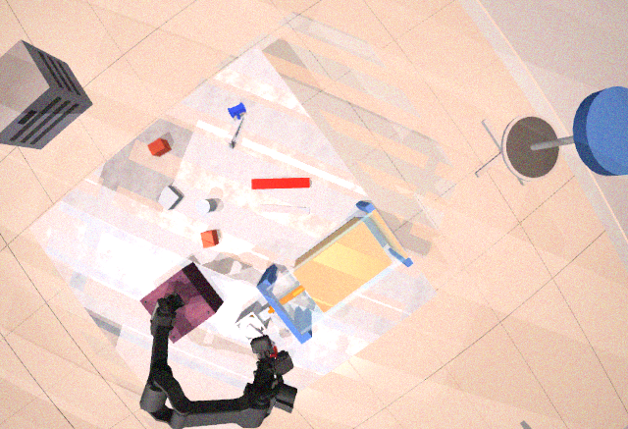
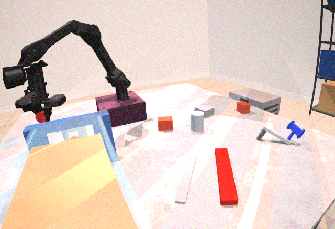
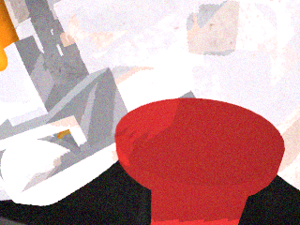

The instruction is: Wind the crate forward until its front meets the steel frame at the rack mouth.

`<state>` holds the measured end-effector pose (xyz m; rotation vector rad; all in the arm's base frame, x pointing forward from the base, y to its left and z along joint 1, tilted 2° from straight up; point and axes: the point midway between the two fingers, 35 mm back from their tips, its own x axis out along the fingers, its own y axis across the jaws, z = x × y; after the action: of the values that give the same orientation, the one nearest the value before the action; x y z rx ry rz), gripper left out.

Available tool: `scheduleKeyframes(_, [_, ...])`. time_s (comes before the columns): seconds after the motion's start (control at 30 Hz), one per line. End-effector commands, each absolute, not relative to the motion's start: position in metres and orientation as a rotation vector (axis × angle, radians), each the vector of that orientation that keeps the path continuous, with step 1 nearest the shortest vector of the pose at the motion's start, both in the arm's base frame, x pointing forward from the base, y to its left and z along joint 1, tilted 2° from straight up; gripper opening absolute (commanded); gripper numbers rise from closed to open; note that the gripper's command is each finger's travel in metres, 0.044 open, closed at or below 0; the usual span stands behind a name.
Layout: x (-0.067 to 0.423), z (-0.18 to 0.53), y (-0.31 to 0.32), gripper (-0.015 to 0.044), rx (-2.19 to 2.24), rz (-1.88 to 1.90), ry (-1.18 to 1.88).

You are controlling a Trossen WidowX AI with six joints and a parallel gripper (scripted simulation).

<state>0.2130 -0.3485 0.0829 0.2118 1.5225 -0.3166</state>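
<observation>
Overhead, top view: end effector [image 1: 272, 351] clamped on the red winch handle [image 1: 274, 350], just beside the blue steel frame [image 1: 284, 307] at the near end of the guard cubby [image 1: 391, 246]. Crate [image 1: 341, 264], orange, lying inside the clear panels, with an orange strap [image 1: 289, 296] running from it toward the frame. Winch [image 1: 250, 324], pale, between the frame and the end effector. Elsewhere on the counter [image 1: 127, 256]: red bar [image 1: 280, 183], grey crank handle with a blue knob [image 1: 236, 111], grey cylinder [image 1: 207, 205], two orange blocks [image 1: 210, 238].

Exterior view: arm arched from its maroon base [image 2: 121, 107], end effector [image 2: 42, 112] pointing down behind the steel frame [image 2: 65, 124], red knob of the winch handle [image 2: 40, 117] showing between the fingers. Crate [image 2: 65, 183] flat in the foreground.

Wrist view: winch handle [image 3: 201, 169] filling the lower centre, flared red knob uppermost, dark fingers closed at either side. Strap [image 3: 7, 32] visible at the left edge.
</observation>
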Motion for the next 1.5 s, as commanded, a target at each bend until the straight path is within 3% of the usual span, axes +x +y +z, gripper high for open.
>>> scheduleKeyframes(0.0, [0.238,0.082,-0.334,0.0,0.198,-0.254,1.491])
scheduleKeyframes(1.47, [0.251,0.083,-0.323,0.0,0.199,-0.253,1.489])
